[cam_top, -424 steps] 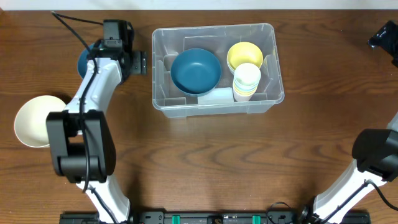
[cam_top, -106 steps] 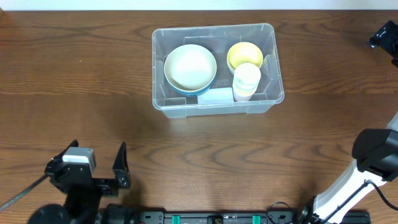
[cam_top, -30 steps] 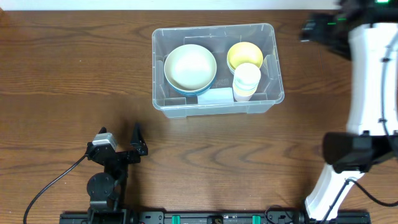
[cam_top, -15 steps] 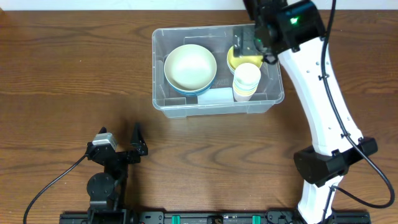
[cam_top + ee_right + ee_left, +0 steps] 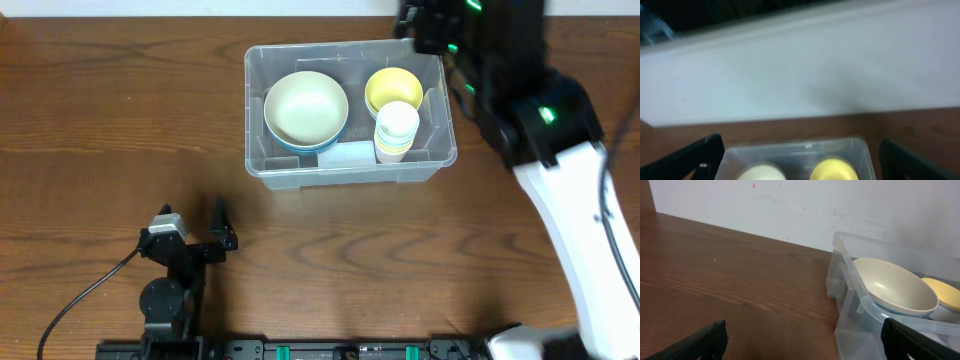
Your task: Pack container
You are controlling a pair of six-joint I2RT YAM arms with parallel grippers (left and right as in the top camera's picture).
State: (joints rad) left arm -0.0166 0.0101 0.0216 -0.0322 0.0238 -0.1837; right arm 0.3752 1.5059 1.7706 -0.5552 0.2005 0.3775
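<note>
Showed the left gripper [image 5: 193,232] low at the near edge of the table [image 5: 100,120], fingers spread wide, empty. Showed the right gripper [image 5: 800,150] raised beyond the container [image 5: 300,172], fingers apart, holding nothing. Found the container at far centre: clear, rectangular, holding 1 cream bowl [image 5: 306,107], 1 yellow bowl [image 5: 385,85], and stacked cups [image 5: 397,125].

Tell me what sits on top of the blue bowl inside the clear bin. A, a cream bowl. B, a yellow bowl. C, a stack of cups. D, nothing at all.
A: the overhead view shows the cream bowl nested in the blue bowl, whose rim peeks out beneath it, in the left half of the container.
</note>
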